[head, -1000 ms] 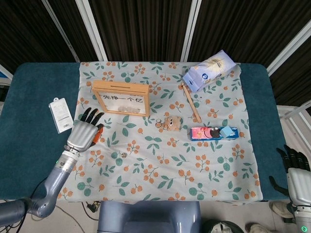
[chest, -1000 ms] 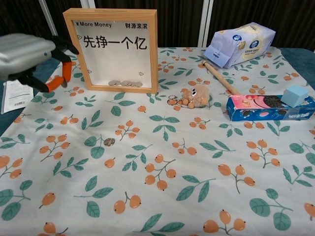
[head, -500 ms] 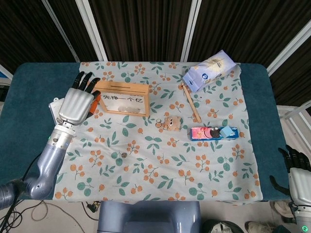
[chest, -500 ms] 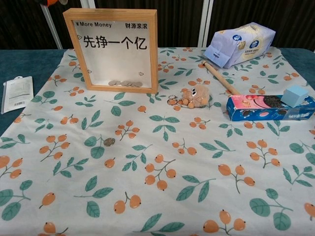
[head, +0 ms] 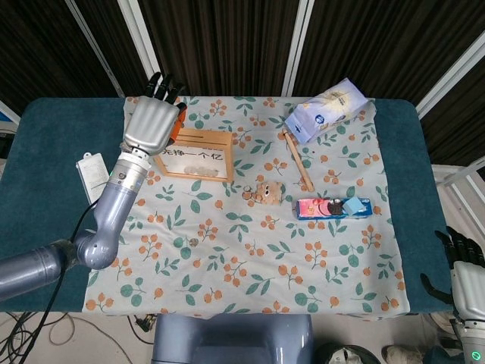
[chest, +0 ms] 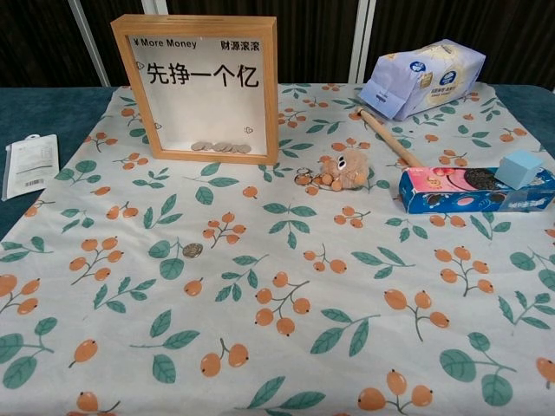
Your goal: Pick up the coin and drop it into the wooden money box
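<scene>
the right hand [head: 464, 267] hangs low off the near right edge of the table, holding nothing, fingers loosely apart. on the leaf-print cloth [chest: 347, 286], a coin [chest: 192, 250] lies flat on the near left part, well apart from everything else. i'd judge it light, hard and thin, so flat that fingertips will tend to slide over it; best to pinch it by its rim, maybe nudging it up on edge first. further back sit a small plush toy [chest: 342, 169], a cookie box [chest: 473, 189] with a blue block [chest: 519, 167] on it, a wooden stick [chest: 390, 139] and a white bag [chest: 425, 76]. the wooden money box [chest: 204, 87] stands upright at the far left, coins already heaped at its bottom. the left hand [head: 153, 125] hovers over its top left corner; whether it pinches anything, i can't tell. a white packet [head: 92, 178] lies off the cloth.
</scene>
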Motion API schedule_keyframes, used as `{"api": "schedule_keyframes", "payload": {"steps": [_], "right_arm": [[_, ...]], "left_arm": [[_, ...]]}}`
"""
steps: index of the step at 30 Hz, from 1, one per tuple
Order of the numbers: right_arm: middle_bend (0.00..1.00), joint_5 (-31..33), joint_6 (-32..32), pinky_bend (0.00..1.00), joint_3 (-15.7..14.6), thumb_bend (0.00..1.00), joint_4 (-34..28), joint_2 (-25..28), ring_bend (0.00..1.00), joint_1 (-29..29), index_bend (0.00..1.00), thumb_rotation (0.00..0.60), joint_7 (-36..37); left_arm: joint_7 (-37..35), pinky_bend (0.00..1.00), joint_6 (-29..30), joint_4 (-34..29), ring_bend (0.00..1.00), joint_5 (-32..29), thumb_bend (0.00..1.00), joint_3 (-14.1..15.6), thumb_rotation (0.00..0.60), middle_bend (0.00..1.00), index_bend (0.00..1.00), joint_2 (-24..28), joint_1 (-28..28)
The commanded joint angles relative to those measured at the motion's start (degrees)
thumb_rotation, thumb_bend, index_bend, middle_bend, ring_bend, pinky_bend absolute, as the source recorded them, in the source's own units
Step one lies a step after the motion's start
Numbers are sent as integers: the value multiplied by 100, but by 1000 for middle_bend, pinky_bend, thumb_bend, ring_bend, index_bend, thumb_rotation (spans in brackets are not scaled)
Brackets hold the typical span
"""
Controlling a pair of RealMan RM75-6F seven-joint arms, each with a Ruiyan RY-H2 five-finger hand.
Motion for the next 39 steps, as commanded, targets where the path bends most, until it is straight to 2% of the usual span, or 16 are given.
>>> {"api": "schedule_keyframes", "payload": {"steps": [1, 8, 16, 39], "right_arm": [[46, 22, 7, 0, 4, 369, -15, 4, 19, -11, 127, 600, 9], [45, 91, 24, 0, 28, 369, -70, 37, 19, -37, 127, 600, 60], [46, 125, 32, 0, 48, 369, -73, 46, 19, -41, 127, 600, 70], [46, 242, 41, 0, 107, 369, -75, 37, 20, -44, 127, 600, 40]], "left_arm": [[130, 0, -122, 467, 0, -193, 502, 93, 600, 155, 748, -298, -276], [76, 0, -264, 1155, 0, -260, 502, 244, 600, 156, 748, -694, -559], [-35, 0, -373, 1556, 0, -199, 504, 470, 600, 156, 748, -928, -644], [-149, 0, -366, 1471, 0, -90, 504, 750, 600, 153, 748, -943, -737]]}}
